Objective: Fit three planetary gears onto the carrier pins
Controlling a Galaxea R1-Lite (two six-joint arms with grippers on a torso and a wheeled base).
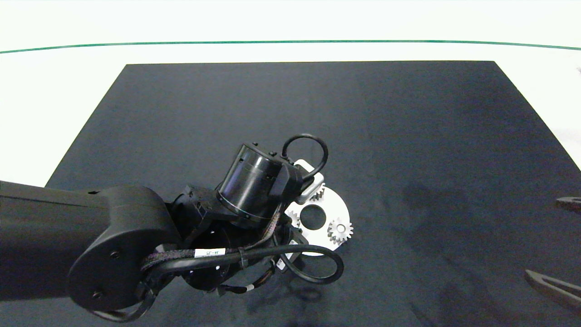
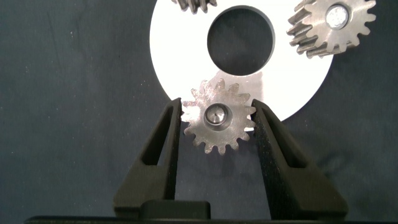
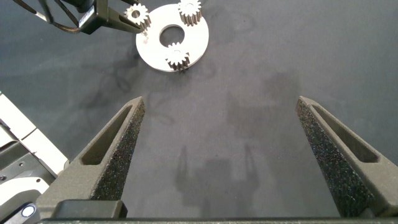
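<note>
Left pincer pinches the third gear by its teeth over its pin: small, stiff, slippery metal

Planetary gears — bright brushed metal; disc smooth matt white; mat — dark cloth.

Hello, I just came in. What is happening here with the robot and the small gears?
The left gripper holds a planetary gear between its fingers at the edge of the white carrier disc. A pin shows in the gear's bore, so it looks placed on its pin. Two other gears already sit on the disc. The right gripper is open, away from the disc over the dark mat.
</note>
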